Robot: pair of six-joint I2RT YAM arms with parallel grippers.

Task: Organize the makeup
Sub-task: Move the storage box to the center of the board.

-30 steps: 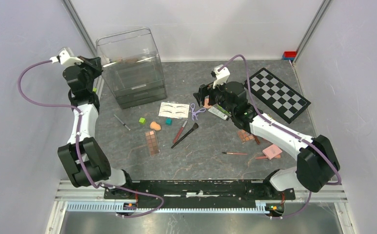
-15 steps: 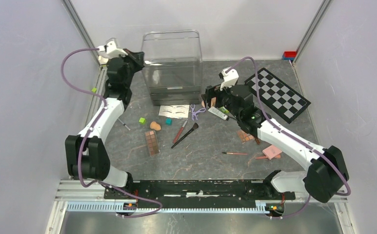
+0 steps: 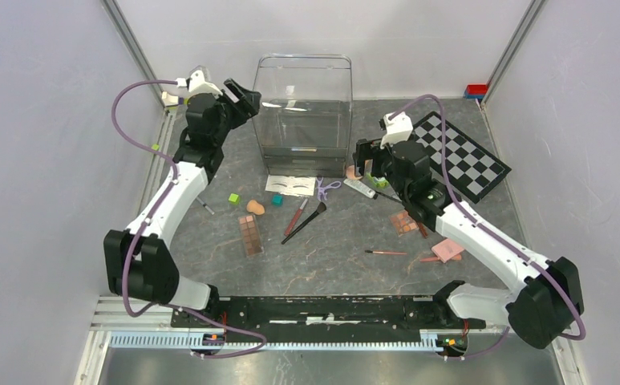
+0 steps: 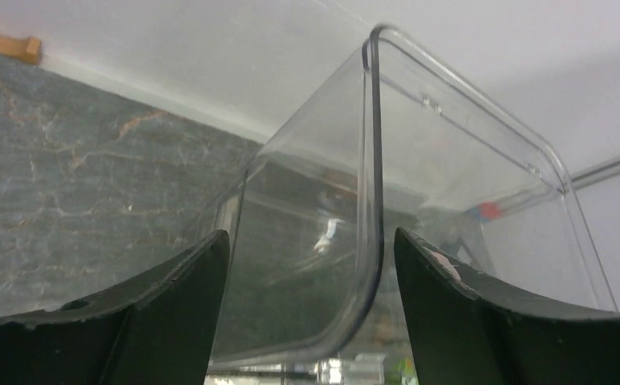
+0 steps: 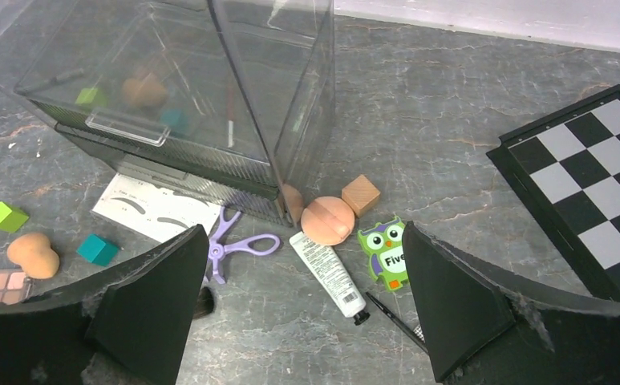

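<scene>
The clear drawer organizer [image 3: 306, 112] stands with its upper corner edge between the left end effector's [image 4: 310, 235] spread fingers. The right end effector [image 5: 302, 227] hangs wide and empty; beneath it lie lilac scissors [image 5: 234, 243], white tube [image 5: 328, 271], peach compact [image 5: 328, 220].

The eyebrow card [image 5: 158, 212] is partly covered by the clear box [image 5: 210, 96]. One palette [image 5: 2, 282] is cut off at L edge. 2nd palette [image 3: 403, 223] is half hidden under right arm [image 3: 475, 234].

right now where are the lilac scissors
In the top view the lilac scissors lie mid-table, just in front of the clear organizer, between the white eyebrow card on their left and the white tube on their right.
</scene>
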